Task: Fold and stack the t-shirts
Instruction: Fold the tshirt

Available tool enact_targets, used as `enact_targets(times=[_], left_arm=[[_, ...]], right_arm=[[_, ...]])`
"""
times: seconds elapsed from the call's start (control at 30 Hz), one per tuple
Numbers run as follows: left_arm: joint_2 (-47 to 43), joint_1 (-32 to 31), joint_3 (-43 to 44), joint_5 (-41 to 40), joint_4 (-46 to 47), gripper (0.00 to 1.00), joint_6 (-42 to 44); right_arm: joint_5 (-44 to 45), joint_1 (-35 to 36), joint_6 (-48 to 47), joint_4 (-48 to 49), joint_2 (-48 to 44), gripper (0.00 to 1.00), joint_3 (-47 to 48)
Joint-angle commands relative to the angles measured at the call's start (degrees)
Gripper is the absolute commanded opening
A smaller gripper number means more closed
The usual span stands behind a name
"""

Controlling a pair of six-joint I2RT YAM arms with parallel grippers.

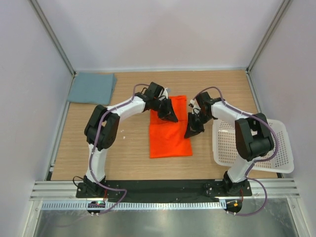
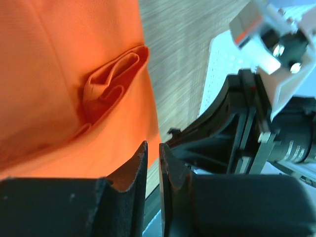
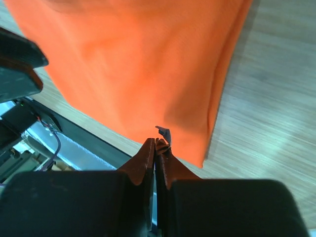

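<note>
The orange t-shirt (image 1: 170, 133) lies folded into a tall rectangle in the middle of the table. The grey-blue t-shirt (image 1: 92, 88) sits folded at the back left corner. My left gripper (image 1: 170, 112) hovers over the orange shirt's upper half. In the left wrist view its jaws (image 2: 153, 148) stand a narrow gap apart with nothing between them, above the orange cloth (image 2: 59, 74) and a bunched fold (image 2: 111, 81). My right gripper (image 1: 193, 129) is at the shirt's right edge. In the right wrist view it (image 3: 157, 143) is shut, above the orange shirt (image 3: 138, 64), with no cloth in it.
A white perforated basket (image 1: 252, 148) stands at the right, overhanging the table's edge beside the right arm. White walls enclose the table on three sides. The two grippers are close together over the shirt, and the right one (image 2: 247, 128) fills the left wrist view's right side.
</note>
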Motion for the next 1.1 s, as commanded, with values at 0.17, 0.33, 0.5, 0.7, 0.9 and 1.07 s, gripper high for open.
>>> enact_targets(times=[0.17, 0.33, 0.5, 0.7, 0.9, 1.07], left_arm=[[9.77, -0.72, 2.32, 1.0, 4.93, 0.14, -1.84], [16.19, -0.72, 8.2, -0.58, -1.21, 0.13, 3.78], [12.43, -1.16, 7.51, -1.03, -1.84, 0.15, 4.67], [10.3, -1.33, 5.05, -1.82, -1.84, 0.16, 4.15], [10.22, -1.51, 3.99, -1.64, -1.49, 0.16, 3.88], [10.3, -1.6, 3.82, -1.2, -0.96, 0.17, 3.71]], right_arm=[[6.75, 0.15, -0.16, 1.3, 1.23, 0.07, -4.79], [10.64, 1.02, 2.4, -0.55, -0.87, 0.07, -9.09], [13.19, 3.21, 1.52, -4.41, -6.75, 0.07, -8.14], [10.3, 4.19, 2.75, -5.13, -9.05, 0.08, -2.43], [11.08, 3.84, 1.87, -0.3, -2.38, 0.09, -1.62], [15.29, 0.42, 0.11, 0.95, 3.6, 0.09, -2.07]])
